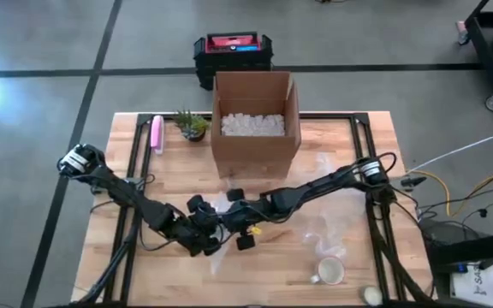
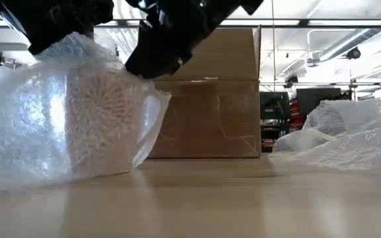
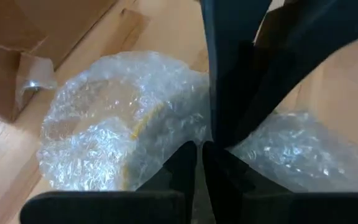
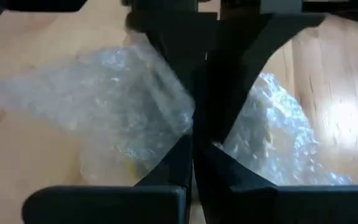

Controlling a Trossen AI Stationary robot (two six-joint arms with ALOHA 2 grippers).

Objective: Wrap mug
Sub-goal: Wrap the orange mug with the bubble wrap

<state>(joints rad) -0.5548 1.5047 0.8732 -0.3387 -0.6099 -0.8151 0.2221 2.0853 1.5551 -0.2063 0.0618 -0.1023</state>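
The mug (image 2: 91, 116) stands on the table inside a bundle of clear bubble wrap (image 2: 25, 125), its handle (image 2: 152, 125) toward the table's right. In the left wrist view a yellowish rim (image 3: 137, 127) shows through the wrap. Both grippers meet above the bundle at the table's middle: my left gripper (image 1: 205, 236) comes from the left, my right gripper (image 1: 232, 221) from the right. Both are shut with wrap at their fingertips. My left gripper (image 3: 201, 163) has its shut fingers down in the bubble wrap (image 3: 166, 134) at the top of the bundle, slanting down from the table's left. The fingers themselves hide the pinched spot. The bundle rests on the table. My right gripper (image 4: 191, 163) is shut on the bubble wrap (image 4: 166, 118) at the top of the bundle, above the handle side (image 2: 137, 71), slanting down from the table's right. The pinched spot is hidden by the fingers. The wrap spreads slack on both sides of them.
An open cardboard box (image 1: 255, 128) with white packing peanuts stands just behind the bundle. Loose bubble wrap (image 1: 325, 233) and a bare white mug (image 1: 329, 272) lie at the near right. A small plant (image 1: 193, 126) and a pink object (image 1: 156, 134) sit at the far left.
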